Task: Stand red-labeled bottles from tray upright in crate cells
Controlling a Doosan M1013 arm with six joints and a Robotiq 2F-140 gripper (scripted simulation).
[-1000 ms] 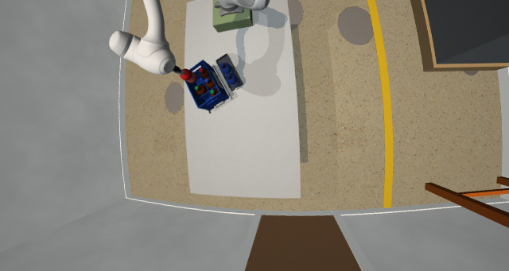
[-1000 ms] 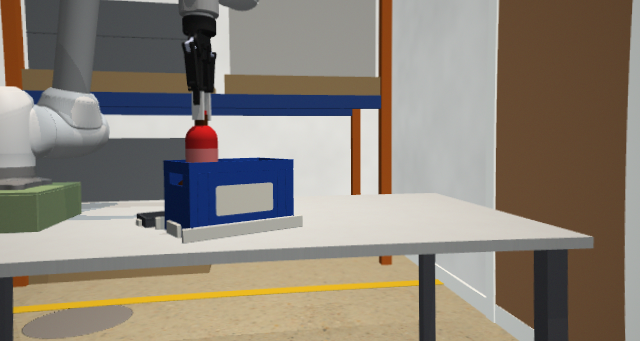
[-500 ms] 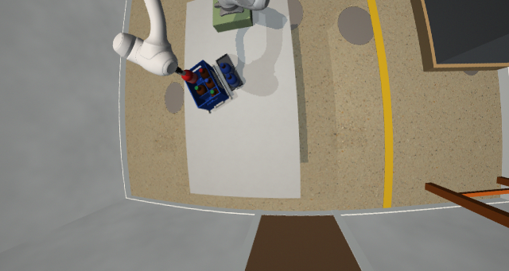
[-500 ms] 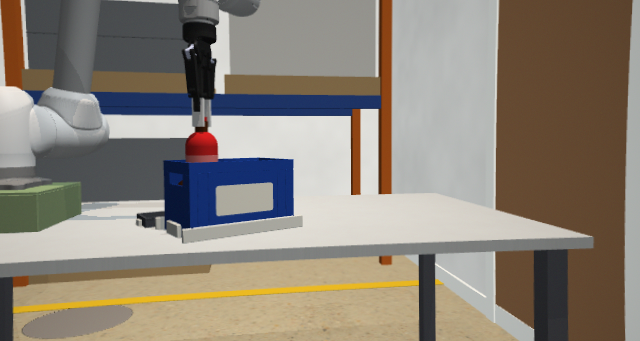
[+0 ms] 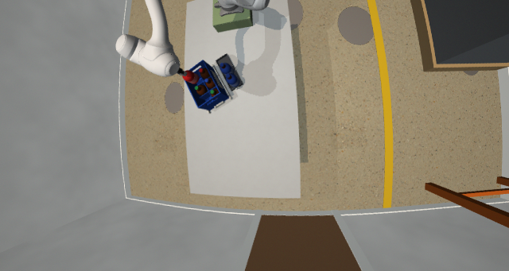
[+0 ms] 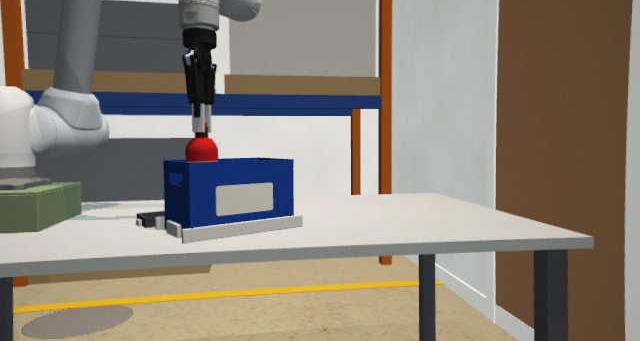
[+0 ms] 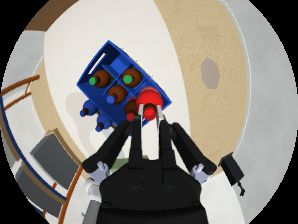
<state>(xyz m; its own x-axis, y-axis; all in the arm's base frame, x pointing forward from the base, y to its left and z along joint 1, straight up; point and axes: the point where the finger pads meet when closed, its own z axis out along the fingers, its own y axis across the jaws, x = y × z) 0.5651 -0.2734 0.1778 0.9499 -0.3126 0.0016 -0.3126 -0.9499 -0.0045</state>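
My gripper (image 5: pixel 183 72) (image 6: pixel 201 125) (image 7: pixel 149 110) is shut on the neck of a red bottle (image 5: pixel 189 76) (image 6: pixel 201 150) (image 7: pixel 149 95). The bottle is upright, its lower part inside a corner cell of the blue crate (image 5: pixel 204 106) (image 6: pixel 178 201) (image 7: pixel 119 64) and its red shoulder above the rim. Its base is hidden. Also in the crate stand a red-capped bottle (image 5: pixel 203 73), a blue-capped bottle (image 5: pixel 209 83) (image 7: pixel 116 95) and two green-capped bottles, one (image 5: pixel 200 90) beside the other (image 5: pixel 213 92). The dark tray (image 5: pixel 223 58) (image 6: pixel 150 221) holds two blue bottles, one (image 5: pixel 225 67) behind the other (image 5: pixel 231 79).
Pale rails (image 6: pixel 242 228) run along the crate's foot on the white table (image 5: pixel 246 152) (image 6: pixel 400 221). The tray is close beside the crate's long side. The arm's green base block (image 5: pixel 232 21) (image 6: pixel 40 206) stands at the table's far end.
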